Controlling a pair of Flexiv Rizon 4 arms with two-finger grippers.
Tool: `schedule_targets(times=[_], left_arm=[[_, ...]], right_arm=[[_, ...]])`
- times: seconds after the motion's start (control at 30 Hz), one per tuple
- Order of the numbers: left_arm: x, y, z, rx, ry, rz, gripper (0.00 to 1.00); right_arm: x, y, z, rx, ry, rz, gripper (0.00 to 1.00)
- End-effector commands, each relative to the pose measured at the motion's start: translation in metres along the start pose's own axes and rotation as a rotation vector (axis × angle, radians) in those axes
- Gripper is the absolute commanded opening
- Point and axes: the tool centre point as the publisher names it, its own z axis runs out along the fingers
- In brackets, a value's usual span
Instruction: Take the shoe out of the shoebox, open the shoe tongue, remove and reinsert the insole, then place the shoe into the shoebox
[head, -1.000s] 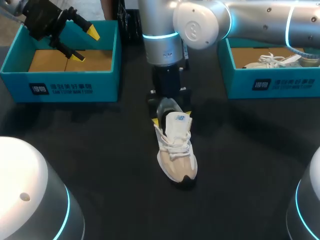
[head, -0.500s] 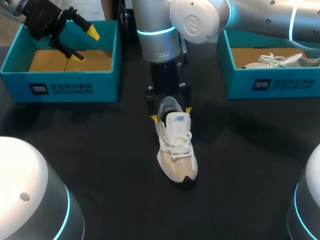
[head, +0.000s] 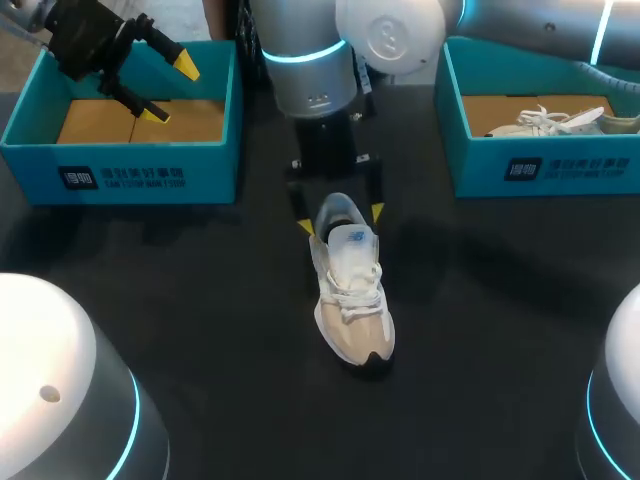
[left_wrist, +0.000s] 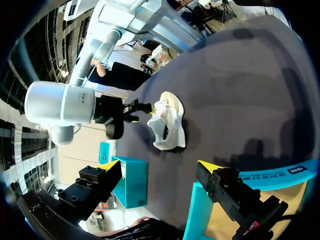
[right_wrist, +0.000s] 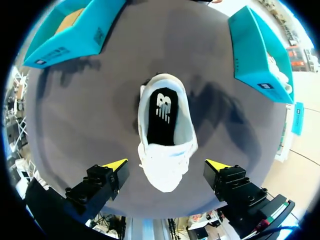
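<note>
A: Shoe (head: 352, 300) position?
B: Upright mid-table (head: 200, 290), insole (right_wrist: 160, 117) showing inside. Right gripper (head: 341, 220) over heel, fingers apart, one either side
A: Left gripper (head: 168, 90)?
B: Above left box (head: 120, 170), fingers wide apart. Second shoe (head: 545, 122) lies in right box (head: 540, 168)

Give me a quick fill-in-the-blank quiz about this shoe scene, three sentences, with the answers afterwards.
1. The right gripper, open, flanks the shoe's ___ end.
2. The insole inside the shoe is ___.
3. The left gripper is open and holds ___.
Missing words: heel; black; nothing.
</note>
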Motion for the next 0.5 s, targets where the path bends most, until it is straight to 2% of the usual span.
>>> schedule_targets(times=[0.03,0.37,0.5], left_arm=[[0.0,0.0,0.0,0.0,0.001,0.001,1.0],[0.0,0.0,0.0,0.0,0.001,0.001,1.0],[0.0,0.0,0.0,0.0,0.001,0.001,1.0]], right_arm=[[-0.001,-0.012,-0.003,-0.033,0.008,0.012,1.0],[0.003,-0.041,0.011,-0.025,0.053,0.081,1.0],[0.0,-0.052,0.012,-0.026,0.059,0.106,0.83]])
